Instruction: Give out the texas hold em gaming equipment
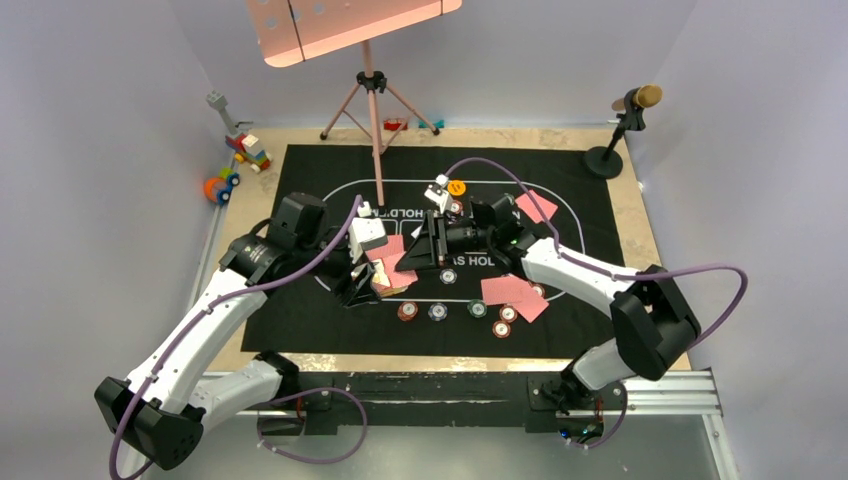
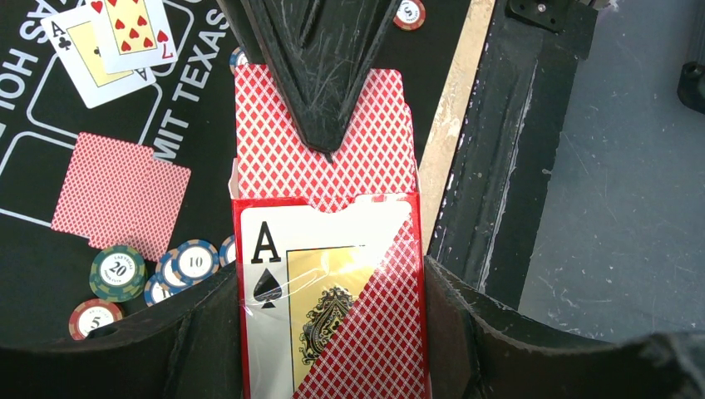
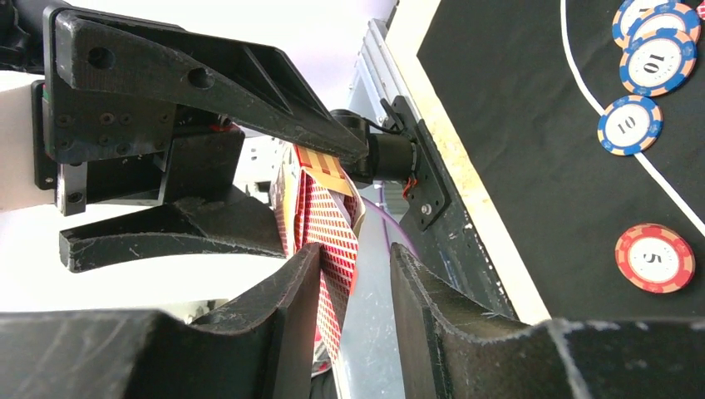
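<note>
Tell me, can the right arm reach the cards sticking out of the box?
Probably yes: the left fingers clamp only the box, and the right fingers flank the cards that stand clear of its open end.

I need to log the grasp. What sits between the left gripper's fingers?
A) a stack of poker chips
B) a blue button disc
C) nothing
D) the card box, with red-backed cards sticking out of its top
D: in the left wrist view the card box, showing its ace of spades face, is clamped in the left gripper, with red-backed cards sticking out of its open top.
</note>
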`<state>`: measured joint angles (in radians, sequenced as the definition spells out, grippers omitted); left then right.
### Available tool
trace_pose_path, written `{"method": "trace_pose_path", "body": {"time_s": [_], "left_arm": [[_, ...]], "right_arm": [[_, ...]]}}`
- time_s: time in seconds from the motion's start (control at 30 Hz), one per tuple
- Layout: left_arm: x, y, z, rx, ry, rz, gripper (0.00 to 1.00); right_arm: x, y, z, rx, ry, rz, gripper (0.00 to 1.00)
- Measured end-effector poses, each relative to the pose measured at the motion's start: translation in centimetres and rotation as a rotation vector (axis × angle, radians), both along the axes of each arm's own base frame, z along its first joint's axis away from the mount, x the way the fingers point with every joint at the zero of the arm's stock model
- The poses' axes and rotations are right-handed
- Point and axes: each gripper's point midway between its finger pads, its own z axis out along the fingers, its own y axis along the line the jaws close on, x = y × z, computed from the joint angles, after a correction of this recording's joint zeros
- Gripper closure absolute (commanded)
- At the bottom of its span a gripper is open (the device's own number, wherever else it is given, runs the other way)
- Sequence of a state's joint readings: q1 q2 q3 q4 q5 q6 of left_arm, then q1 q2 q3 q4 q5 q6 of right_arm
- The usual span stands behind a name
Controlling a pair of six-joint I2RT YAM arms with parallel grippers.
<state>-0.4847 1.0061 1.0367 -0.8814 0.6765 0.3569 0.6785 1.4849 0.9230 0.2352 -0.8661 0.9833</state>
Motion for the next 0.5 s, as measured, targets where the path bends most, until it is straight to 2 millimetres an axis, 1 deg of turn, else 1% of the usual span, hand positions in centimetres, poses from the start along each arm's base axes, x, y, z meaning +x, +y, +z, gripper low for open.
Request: {"method": "trace_pose_path", "body": {"time_s": [0.13, 0.3, 0.43, 0.5], "left_arm": [[0.0, 0.0, 0.0, 0.001, 0.001, 0.0, 1.0], [-0.1, 0.0, 0.0, 0.001, 0.002, 0.0, 1.0], [-0.1, 0.0, 0.0, 0.002, 0.003, 0.0, 1.0], [-0.1, 0.0, 0.0, 0.002, 0.003, 0.0, 1.0]], "right_arm": [[0.2, -0.7, 0.0, -0.009, -0.005, -0.016, 0.66], [0.6, -1.8, 0.1, -0.021, -0.018, -0.036, 0.74], [0.8, -2.4, 0.0, -0.034, -0.02, -0.049, 0.83], [1.0, -2.8, 0.1, -0.039, -0.023, -0.057, 0.86]]}}
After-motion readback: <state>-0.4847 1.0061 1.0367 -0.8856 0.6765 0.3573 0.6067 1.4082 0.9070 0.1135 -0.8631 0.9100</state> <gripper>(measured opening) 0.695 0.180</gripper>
